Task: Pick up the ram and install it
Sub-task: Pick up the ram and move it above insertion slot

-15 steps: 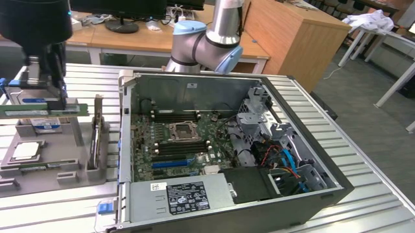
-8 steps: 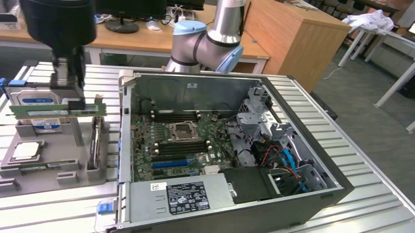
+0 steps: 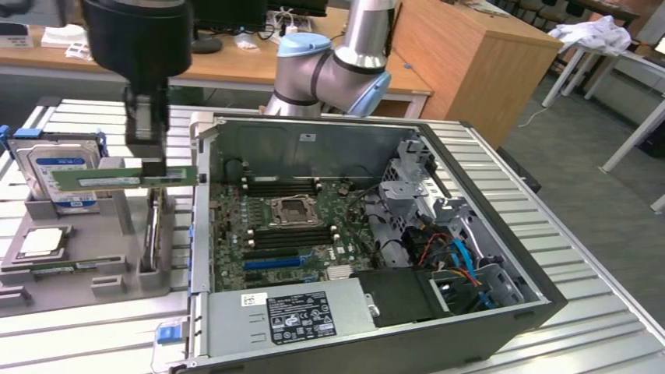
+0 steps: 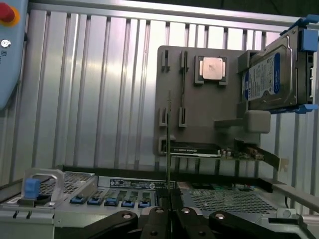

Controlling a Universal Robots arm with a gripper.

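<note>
In the exterior view the arm (image 3: 359, 54) stood at twelve o'clock, its silver tube rising upright from a grey elbow joint (image 3: 348, 74) with a blue cap (image 3: 301, 43). Toward nine o'clock from that joint, the black wrist housing (image 3: 137, 35) pointed straight down over the worktop. Beneath it, the hand (image 3: 152, 165) was closed, gripping the ram (image 3: 109, 179) by its upper edge and holding it level. In the wrist view, the hand (image 4: 169, 219) had its fingers (image 4: 158, 224) pressed together on the board, which was seen edge-on.
</note>
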